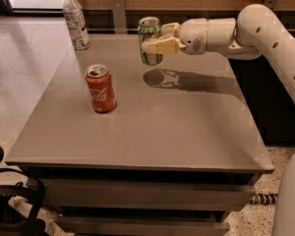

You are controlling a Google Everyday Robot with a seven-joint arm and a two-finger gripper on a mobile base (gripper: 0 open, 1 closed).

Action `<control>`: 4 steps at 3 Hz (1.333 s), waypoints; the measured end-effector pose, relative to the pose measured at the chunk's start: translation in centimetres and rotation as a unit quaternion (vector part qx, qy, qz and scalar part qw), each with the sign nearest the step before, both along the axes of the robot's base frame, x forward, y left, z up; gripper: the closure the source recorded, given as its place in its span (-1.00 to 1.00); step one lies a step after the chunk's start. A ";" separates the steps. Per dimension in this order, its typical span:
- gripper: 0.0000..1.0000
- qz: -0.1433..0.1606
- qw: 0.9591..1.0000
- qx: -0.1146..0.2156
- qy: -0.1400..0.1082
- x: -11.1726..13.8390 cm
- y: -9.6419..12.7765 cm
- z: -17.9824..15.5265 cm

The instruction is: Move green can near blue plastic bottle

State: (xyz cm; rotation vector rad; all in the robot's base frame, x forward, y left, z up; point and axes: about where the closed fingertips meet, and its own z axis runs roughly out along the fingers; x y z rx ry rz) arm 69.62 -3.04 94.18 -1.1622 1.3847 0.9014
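Observation:
The green can with a silver top hangs in the air above the far middle of the grey table, its shadow on the tabletop below it. My gripper comes in from the right and is shut on the can, one finger across its front. The blue plastic bottle, clear with a white cap and printed label, stands upright at the table's far left corner, well to the left of the can.
A red cola can stands upright on the left part of the table, nearer than the bottle. My white arm reaches over the table's right side. A wooden wall with metal brackets runs behind the table.

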 end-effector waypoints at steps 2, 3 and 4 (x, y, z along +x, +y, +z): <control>1.00 -0.050 0.999 0.009 0.015 1.8 6.3 0.3; 1.00 -0.093 0.995 0.031 0.024 4.2 8.0 -0.7; 1.00 -0.113 0.992 0.053 0.012 6.6 9.3 -1.2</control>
